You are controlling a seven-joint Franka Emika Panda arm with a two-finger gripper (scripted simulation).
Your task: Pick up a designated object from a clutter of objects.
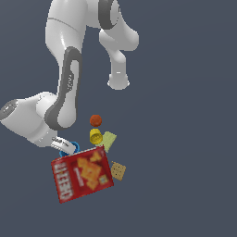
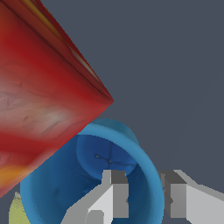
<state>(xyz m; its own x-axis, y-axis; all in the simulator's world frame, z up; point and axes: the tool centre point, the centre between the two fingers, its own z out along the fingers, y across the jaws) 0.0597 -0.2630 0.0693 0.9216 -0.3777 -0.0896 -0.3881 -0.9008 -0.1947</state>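
Note:
The blue cup [image 2: 57,183] fills the wrist view with its mouth facing the camera, pressed against a corner of the red Cheez-It box [image 2: 43,96]. My gripper [image 2: 146,201] straddles the cup's rim: one finger [image 2: 116,197] is inside the cup, the other stands just outside the wall. The jaws are open, with a visible gap to the wall. In the exterior view only a sliver of the blue cup [image 1: 75,148] shows beside my gripper [image 1: 65,146], at the top edge of the red box [image 1: 82,173].
A yellow cup [image 1: 96,136], an orange-red round thing [image 1: 96,120] and a pale green flat piece [image 1: 109,140] lie just beyond the box. A tan square [image 1: 118,170] sits at the box's right side in the exterior view. A bit of yellow [image 2: 15,212] shows in the wrist view.

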